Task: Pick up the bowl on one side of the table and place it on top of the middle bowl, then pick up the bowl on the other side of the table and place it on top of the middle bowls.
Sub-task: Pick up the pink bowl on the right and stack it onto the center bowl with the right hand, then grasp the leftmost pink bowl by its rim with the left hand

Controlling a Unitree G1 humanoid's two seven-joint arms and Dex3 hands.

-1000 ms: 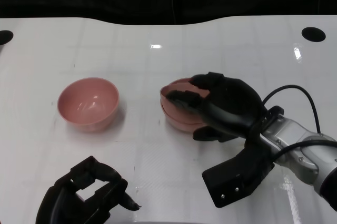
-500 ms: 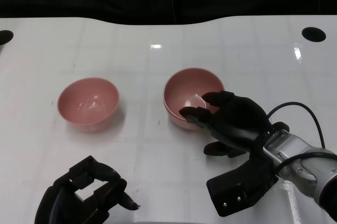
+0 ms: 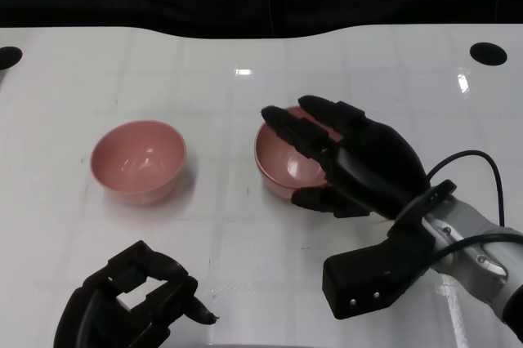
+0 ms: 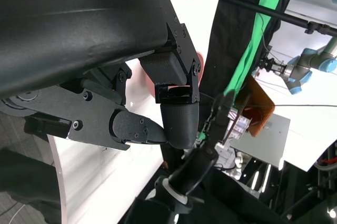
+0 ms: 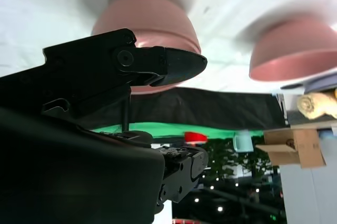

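Pink stacked bowls sit under the right robot hand, fingers spread, holding nothing.

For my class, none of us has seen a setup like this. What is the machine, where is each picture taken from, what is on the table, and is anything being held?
This is a humanoid robot at a white table. The wide picture looks down from its head; the other two come from cameras at its wrists, so they appear turned. Three pink bowls sit on the table: the left bowl stands alone, and the two stacked in the middle are partly covered by the right robot hand, whose fingers are spread over them and hold nothing. The left robot hand waits near the table's front edge, fingers curled in, also empty.
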